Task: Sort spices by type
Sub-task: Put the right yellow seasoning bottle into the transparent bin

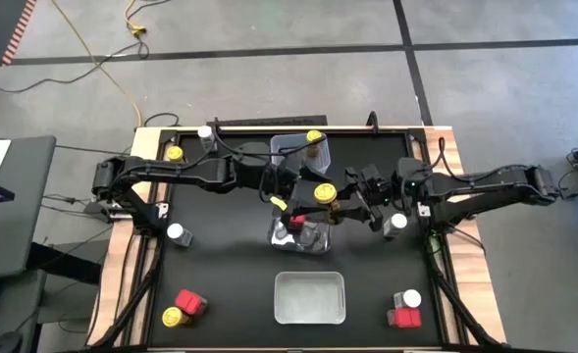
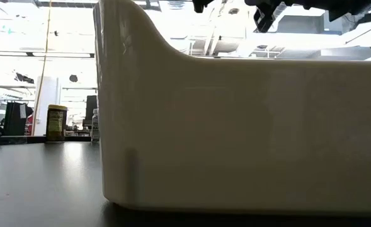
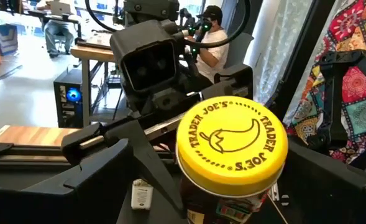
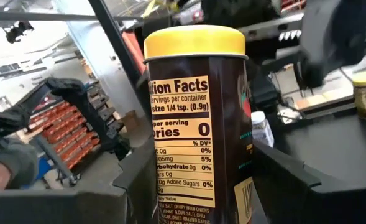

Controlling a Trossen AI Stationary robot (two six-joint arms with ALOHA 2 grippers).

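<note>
A yellow-capped amber jar (image 1: 325,193) is in the air between both grippers, over the table's middle. My right gripper (image 4: 201,190) comes from the right and is shut on it. My left gripper (image 3: 232,208) comes from the left and is open, its fingers standing on either side of the jar's upper part (image 3: 232,146); I see no touch. A clear tub (image 1: 313,245) just nearer holds a red tin (image 1: 293,226). A far tub (image 1: 287,147) holds another yellow-capped jar (image 1: 314,137). The near tub (image 1: 309,297) stands alone. My right gripper pinches the jar's amber body below the cap (image 4: 161,186) between its two fingers (image 4: 136,183), one on each side. The fingers come in about level from the table's right. The jar stands upright in the hold, lifted clear of the table.
Loose spices stand around: a yellow-capped jar (image 1: 175,153) and white-capped jars (image 1: 205,132) (image 1: 177,233) on the left, a red tin (image 1: 189,301) and yellow-capped jar (image 1: 172,316) near left, a white-capped jar (image 1: 410,298) and red tin (image 1: 403,317) near right, and another white-capped jar (image 1: 396,224) beside my right arm.
</note>
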